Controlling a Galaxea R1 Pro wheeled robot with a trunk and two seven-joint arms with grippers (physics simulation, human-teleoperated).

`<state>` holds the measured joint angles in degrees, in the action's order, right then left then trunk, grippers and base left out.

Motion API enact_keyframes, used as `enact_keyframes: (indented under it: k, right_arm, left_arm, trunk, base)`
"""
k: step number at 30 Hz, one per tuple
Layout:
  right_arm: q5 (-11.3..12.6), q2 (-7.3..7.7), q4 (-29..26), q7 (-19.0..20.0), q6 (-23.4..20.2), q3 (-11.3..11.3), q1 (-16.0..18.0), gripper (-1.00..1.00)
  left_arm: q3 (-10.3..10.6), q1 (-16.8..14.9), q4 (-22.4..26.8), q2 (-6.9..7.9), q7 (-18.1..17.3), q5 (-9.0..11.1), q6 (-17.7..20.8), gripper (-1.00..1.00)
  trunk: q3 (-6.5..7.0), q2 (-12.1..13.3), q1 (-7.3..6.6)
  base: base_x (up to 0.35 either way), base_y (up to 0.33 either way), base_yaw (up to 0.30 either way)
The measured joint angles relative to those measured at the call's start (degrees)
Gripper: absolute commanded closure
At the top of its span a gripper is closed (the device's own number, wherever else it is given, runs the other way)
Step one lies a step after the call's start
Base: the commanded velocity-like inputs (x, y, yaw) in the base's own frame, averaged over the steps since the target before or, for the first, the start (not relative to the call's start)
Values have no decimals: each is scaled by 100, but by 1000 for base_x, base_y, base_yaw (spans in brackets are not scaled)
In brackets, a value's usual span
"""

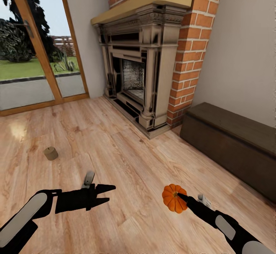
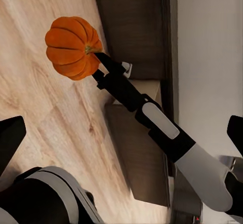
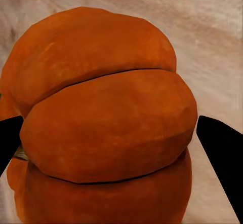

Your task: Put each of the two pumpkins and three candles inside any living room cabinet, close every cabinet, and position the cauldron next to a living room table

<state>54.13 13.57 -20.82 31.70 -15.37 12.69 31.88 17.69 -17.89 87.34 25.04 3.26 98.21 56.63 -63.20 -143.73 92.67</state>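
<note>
My right gripper [image 1: 180,198] is shut on a bright-orange ribbed pumpkin [image 1: 173,198], held above the wood floor at the lower right of the head view. The left wrist view catches the same pumpkin [image 2: 72,46] at the tip of the right arm, and up close the pumpkin [image 3: 106,127] sits between two black fingertips. My left gripper [image 1: 107,193] hangs open and empty at the lower left. One squat beige candle [image 1: 50,153] stands on the floor, left of and beyond the left gripper. The long dark-brown cabinet [image 1: 230,143] runs along the right wall with its fronts shut.
A brick fireplace [image 1: 142,66] with a cream mantel stands ahead against the back wall. A wood-framed glass door [image 1: 34,54] to the garden fills the left. Wood floor [image 1: 115,139] stretches between the candle, the fireplace and the cabinet.
</note>
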Motion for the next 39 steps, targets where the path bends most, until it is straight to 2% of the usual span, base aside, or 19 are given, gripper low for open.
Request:
enact_keyframes:
  k: [8,39]
  right_arm:
    - [10,0,1,175,2,-2,0,100]
    - [17,0,1,183,3,-2,0,100]
  left_arm:
    - [1,-1,-1,-3,0,3,0,-100]
    - [1,0,9,-3,0,-1,0,-100]
  trunk:
    - [181,11,-22]
    - [882,90,-120]
  base:
    - [-15,0,-28]
    - [0,0,-17]
